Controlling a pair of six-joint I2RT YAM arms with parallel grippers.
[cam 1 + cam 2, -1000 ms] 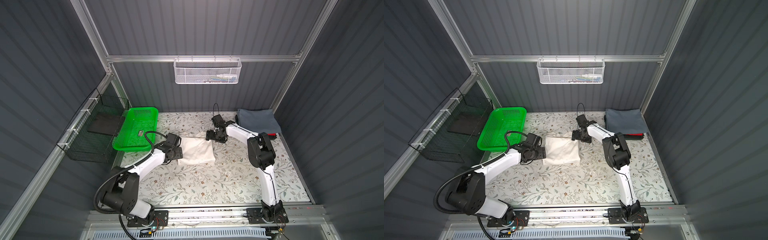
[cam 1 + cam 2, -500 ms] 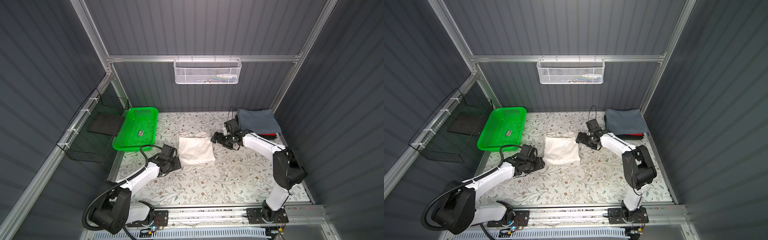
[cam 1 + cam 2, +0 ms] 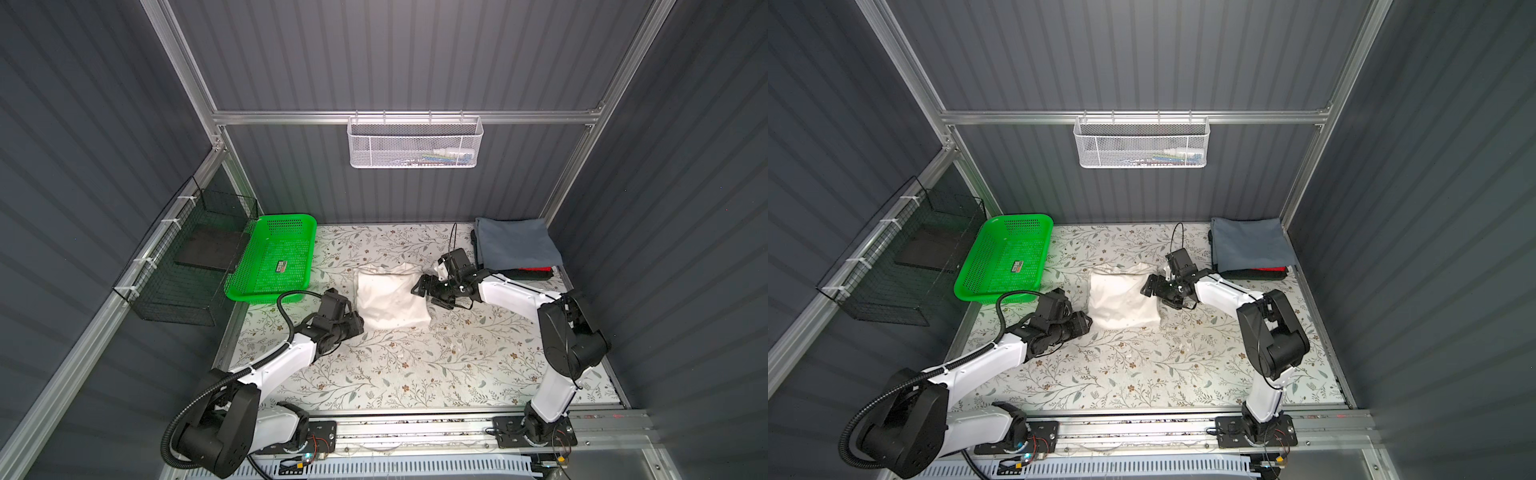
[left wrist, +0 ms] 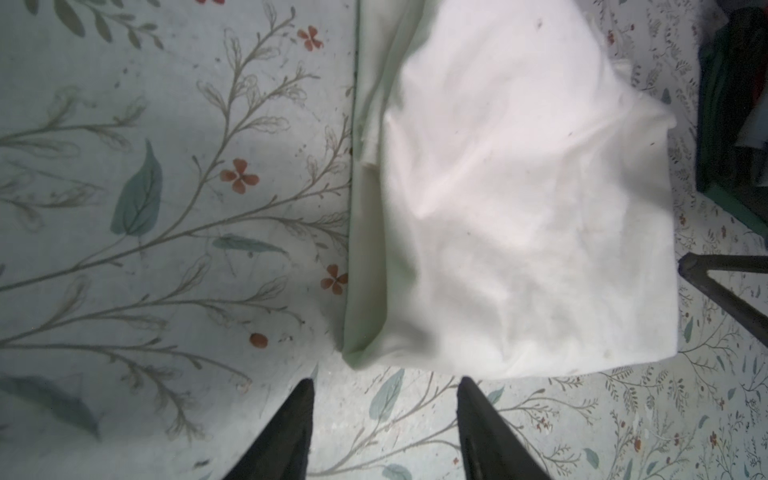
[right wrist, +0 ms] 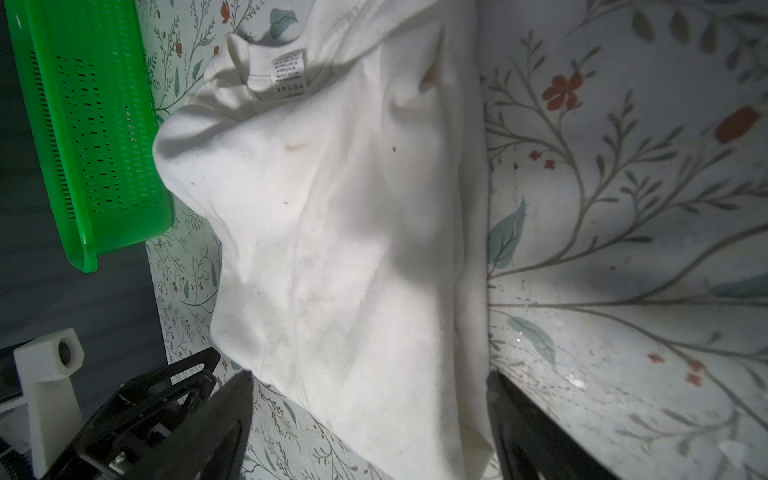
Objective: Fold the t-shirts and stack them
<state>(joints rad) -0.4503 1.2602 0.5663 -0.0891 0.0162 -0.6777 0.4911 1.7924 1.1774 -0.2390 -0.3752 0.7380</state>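
Arms number two, both fixed to the rail (image 3: 415,428) at the near edge and reaching inward over the floral cover (image 3: 415,365).

Tees number four. One white tee (image 3: 390,299) (image 3: 1123,301) lies folded into a rough rectangle mid-table. It is flat on the cover, with its neck tag (image 5: 289,72) at the far end.

The left gripper (image 3: 355,323) (image 3: 1084,322) sits low at the tee's near left corner. In its wrist view its fingers stand apart with only cover between them (image 4: 385,382). They are just short of the white tee (image 4: 519,208); no touch shows.

The right gripper (image 3: 422,287) (image 3: 1148,286) is at the tee's right edge, a little farther back. Its fingers are spread wide (image 5: 369,376), and the edge of the white tee (image 5: 332,228) lies between them in that wrist view. Whether they press the cloth I cannot tell.

The other three tees make one stack in the far right corner. A grey-blue tee (image 3: 515,247) (image 3: 1250,245) is on top. A red tee (image 3: 536,269) (image 3: 1273,269) and a dark tee (image 3: 1241,275) show only as edges beneath it. The right forearm and wrist lie between this stack and the white tee.

Baskets number three. A green basket (image 3: 286,218) stands on the table at far left, near the tee but apart from it, with one label (image 3: 281,267) inside. A black wire basket (image 3: 183,266) hangs on the left wall. A white mesh basket (image 3: 413,143) hangs on the back wall; its contents are too small to name.
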